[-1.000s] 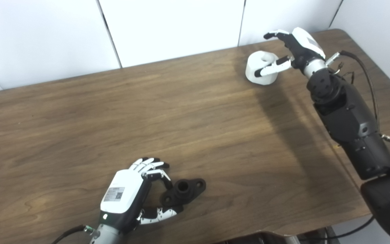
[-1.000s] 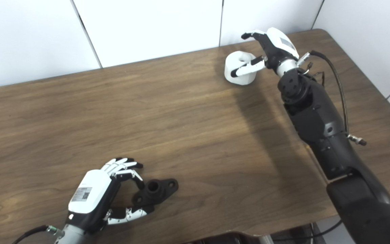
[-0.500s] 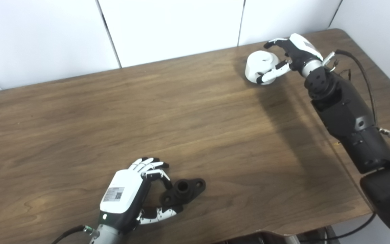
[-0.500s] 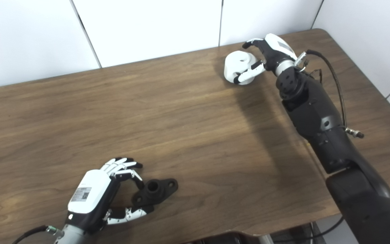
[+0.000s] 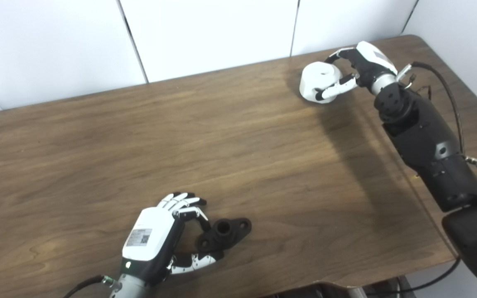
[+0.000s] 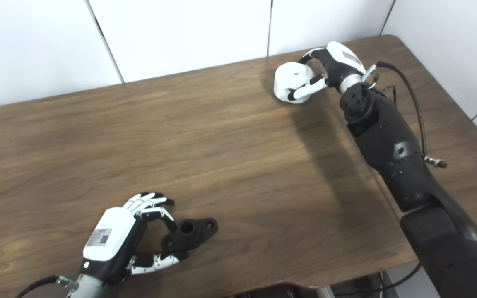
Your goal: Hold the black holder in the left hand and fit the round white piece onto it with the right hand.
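The black holder lies flat near the table's front edge, its round socket facing up. My left hand has fingers and thumb curled onto the holder's left end, shut on it. At the far right, the round white piece with a hole in its top rests on the table. My right hand is wrapped around it. The fingers arch over its back and the thumb lies across its front, so the hand is shut on it.
The wooden table stretches between the two hands. White wall panels stand right behind its far edge. My right forearm and its cable lie over the table's right side.
My right hand came down beside the round white piece and its fingers curled from spread apart to closed around it. The left hand and the holder have not moved.
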Available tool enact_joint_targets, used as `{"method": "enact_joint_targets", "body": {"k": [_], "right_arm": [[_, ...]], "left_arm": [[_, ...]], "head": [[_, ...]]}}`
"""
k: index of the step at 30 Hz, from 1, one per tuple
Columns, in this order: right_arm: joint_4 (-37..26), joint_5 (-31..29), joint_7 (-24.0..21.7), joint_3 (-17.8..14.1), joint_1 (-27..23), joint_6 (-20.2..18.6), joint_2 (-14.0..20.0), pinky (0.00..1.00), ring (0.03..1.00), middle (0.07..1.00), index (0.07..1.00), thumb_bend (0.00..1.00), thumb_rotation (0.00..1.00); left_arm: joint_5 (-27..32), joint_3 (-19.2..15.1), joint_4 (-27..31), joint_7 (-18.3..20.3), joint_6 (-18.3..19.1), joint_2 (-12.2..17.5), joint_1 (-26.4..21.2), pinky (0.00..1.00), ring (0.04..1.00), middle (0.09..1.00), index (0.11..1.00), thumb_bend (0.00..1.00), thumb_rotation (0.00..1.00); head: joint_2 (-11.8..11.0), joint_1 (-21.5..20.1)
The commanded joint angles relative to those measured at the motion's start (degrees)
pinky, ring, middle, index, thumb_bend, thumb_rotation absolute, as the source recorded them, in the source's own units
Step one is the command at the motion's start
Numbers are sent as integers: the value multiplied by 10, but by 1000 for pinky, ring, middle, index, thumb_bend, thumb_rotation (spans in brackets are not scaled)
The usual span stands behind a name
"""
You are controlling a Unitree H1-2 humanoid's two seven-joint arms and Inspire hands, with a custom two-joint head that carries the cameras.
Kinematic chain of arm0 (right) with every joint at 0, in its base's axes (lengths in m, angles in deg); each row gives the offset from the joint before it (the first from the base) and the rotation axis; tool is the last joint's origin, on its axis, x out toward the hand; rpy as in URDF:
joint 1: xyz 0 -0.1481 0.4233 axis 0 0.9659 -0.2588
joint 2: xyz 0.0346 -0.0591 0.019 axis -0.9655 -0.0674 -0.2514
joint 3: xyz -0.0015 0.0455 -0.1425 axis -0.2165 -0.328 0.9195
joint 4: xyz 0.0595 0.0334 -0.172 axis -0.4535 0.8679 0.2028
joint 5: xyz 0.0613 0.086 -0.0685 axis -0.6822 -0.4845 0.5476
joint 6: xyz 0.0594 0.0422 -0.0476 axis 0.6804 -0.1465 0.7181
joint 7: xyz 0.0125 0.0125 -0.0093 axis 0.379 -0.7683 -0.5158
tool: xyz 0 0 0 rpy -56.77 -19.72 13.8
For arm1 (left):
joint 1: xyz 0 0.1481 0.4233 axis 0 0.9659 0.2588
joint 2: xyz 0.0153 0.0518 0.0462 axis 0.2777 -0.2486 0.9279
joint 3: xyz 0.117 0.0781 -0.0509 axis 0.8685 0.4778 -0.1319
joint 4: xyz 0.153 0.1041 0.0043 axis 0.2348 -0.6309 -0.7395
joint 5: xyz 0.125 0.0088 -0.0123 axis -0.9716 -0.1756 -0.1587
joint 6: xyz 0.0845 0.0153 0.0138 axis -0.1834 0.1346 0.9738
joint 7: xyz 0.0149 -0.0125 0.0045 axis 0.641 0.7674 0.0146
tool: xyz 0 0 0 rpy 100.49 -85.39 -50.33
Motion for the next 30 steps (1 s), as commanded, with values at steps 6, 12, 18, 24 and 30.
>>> {"method": "enact_joint_targets", "body": {"k": [6,12,18,24,30], "right_arm": [[-14,0,32,-15,-17,28,15,848,948,883,635,858,235],[-12,-3,42,-18,-15,36,12,842,941,869,602,838,219],[-14,-3,44,-18,-12,36,11,840,942,864,575,824,215],[-9,-3,49,-17,-9,46,12,834,936,860,503,576,158],[-9,-3,51,-13,1,51,13,832,936,865,491,526,149]], "left_arm": [[-19,-1,-34,38,29,18,29,895,866,798,488,520,49],[-22,-1,-31,40,30,18,29,891,863,797,488,520,49],[-21,-1,-28,44,33,18,30,894,866,799,488,520,49],[-23,-1,-25,49,35,18,30,892,865,798,488,520,49],[-24,1,-35,37,26,19,33,876,858,793,487,520,49]], "head": [[1,0],[1,-1],[2,-2],[-3,0],[-22,11]]}}
